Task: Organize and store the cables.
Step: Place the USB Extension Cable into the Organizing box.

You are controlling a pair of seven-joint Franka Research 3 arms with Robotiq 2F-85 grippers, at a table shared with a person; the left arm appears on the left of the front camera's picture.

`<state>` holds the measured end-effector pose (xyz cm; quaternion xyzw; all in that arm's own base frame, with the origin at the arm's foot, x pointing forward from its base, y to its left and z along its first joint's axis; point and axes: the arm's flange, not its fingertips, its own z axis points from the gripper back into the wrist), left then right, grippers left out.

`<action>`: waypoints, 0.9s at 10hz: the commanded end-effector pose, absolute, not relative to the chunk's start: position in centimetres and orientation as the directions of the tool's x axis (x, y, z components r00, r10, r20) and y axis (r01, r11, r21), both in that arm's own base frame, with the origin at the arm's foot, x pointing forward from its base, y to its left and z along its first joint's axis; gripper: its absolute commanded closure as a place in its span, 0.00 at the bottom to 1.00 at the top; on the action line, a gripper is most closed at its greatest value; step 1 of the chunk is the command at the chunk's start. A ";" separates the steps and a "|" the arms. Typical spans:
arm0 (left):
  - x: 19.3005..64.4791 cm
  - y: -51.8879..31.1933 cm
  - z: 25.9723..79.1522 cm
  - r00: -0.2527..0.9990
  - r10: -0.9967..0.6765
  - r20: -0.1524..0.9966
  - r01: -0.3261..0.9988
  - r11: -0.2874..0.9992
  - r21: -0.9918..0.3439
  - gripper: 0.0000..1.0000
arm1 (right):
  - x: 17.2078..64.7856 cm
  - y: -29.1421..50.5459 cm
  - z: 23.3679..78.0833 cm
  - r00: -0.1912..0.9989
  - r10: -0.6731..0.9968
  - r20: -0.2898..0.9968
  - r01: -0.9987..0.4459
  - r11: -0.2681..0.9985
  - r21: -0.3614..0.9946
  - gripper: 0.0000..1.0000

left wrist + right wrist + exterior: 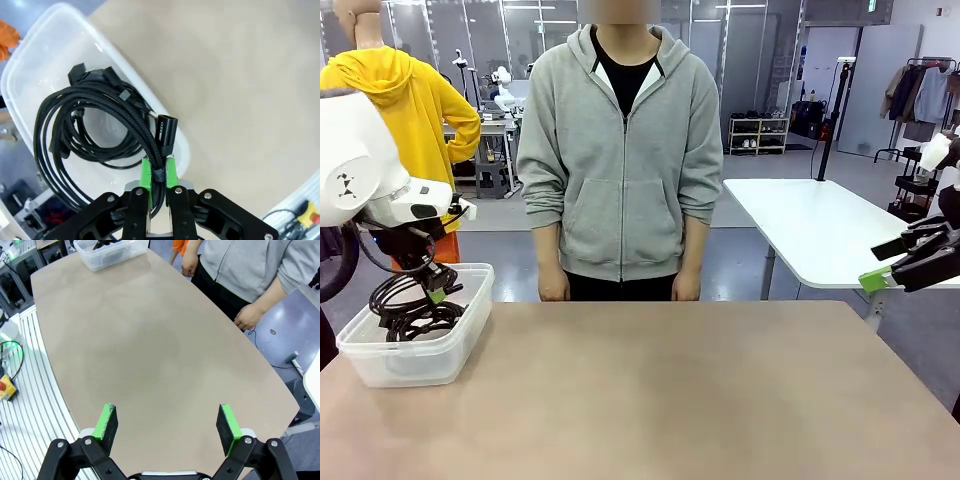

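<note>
One clear plastic bin [418, 345]. Black cables [95, 125]: several coils bunched, exact count unclear; one coil pinched in left hand [158, 172], rest below it in bin. Two robot hands; right hand [167, 425] spread, nothing between pads. One person, two hands.

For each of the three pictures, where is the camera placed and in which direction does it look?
Front view: between the arms, facing the person across the table; left gripper over the clear bin, right gripper at the right edge.
Left wrist view: on the left wrist, looking down its fingers, shut on a cable above the bin.
Right wrist view: on the right wrist, over the table toward the bin; open green pads and the person's hands show.
All share the bin.
</note>
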<state>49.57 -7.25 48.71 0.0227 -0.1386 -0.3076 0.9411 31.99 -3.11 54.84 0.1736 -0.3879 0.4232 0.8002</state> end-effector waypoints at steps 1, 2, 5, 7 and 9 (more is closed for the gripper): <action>52.1 -7.1 48.0 0.803 -0.515 0.301 0.520 0.851 0.068 1.00 | 32.0 -3.0 54.7 0.353 0.540 0.764 -0.806 0.590 -0.044 0.00; 53.3 -6.6 47.2 0.835 -0.476 0.276 0.480 0.875 0.061 1.00 | 32.0 -3.0 54.7 0.353 0.540 0.764 -0.806 0.590 -0.044 0.00; 56.0 -5.9 44.3 0.911 -0.382 0.158 0.374 0.924 0.078 1.00 | 32.0 -3.0 54.7 0.353 0.540 0.764 -0.806 0.590 -0.044 0.00; 57.2 -5.3 42.5 0.916 -0.367 0.163 0.366 0.930 0.039 1.00 | 32.0 -3.0 54.7 0.353 0.540 0.764 -0.806 0.590 -0.044 0.00; 56.9 -5.1 42.3 0.917 -0.360 0.169 0.361 0.932 0.030 0.56 | 32.0 -3.0 54.7 0.353 0.540 0.764 -0.806 0.590 -0.044 0.00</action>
